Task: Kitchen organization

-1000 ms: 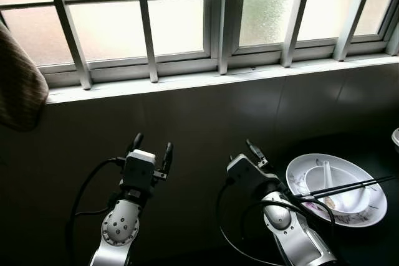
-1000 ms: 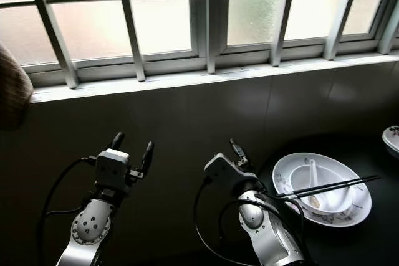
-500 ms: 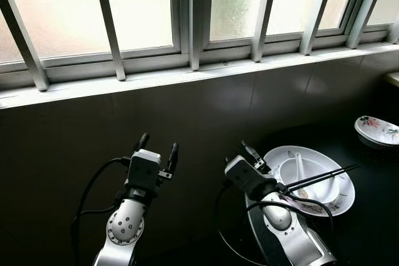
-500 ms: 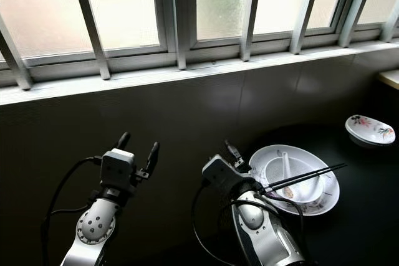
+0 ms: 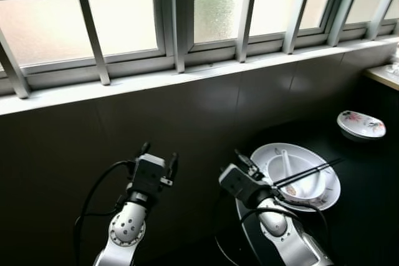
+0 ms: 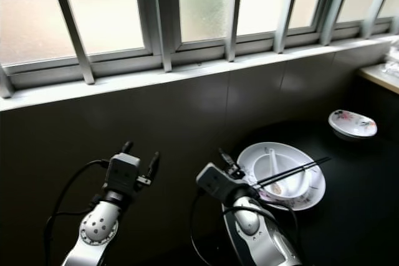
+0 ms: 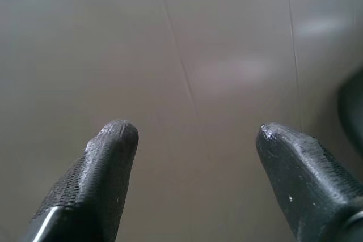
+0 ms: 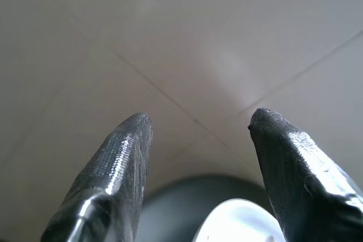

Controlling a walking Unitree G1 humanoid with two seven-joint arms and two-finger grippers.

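Plate: we see a white plate (image 5: pixel 324 199) on the dark round table (image 5: pixel 368 172), to our right and near the tiled wall; its near rim lies just beside our right arm.
Bowl: a white bowl (image 5: pixel 308 186) sits inside the plate, with a white spoon (image 5: pixel 288 165) leaning in it.
Chopsticks: a dark pair of chopsticks (image 5: pixel 308 172) lies across the bowl's rim, the far tips reaching past the plate's right edge.
Small dish: a patterned dish (image 5: pixel 360 124) stands farther right on the same table, well apart from the plate, with bare dark tabletop between them.
Right gripper: our right gripper (image 5: pixel 246 161) is raised just left of the plate's rim; in the right wrist view its fingers (image 8: pixel 119 162) stand apart with nothing between them, the pale plate edge (image 8: pixel 238 225) below and the wall ahead.
Left gripper: our left gripper (image 5: pixel 159 154) is raised in front of the wall, well apart from the table, fingers (image 7: pixel 108 162) spread and holding nothing.
Wall: dark glossy tiles (image 5: pixel 187 116) run under a white sill (image 5: pixel 156 79), close ahead of both grippers.
Window: barred frosted panes (image 5: pixel 124 17) sit above the sill.
Counter: a pale counter edge (image 5: pixel 383 74) shows at far right.
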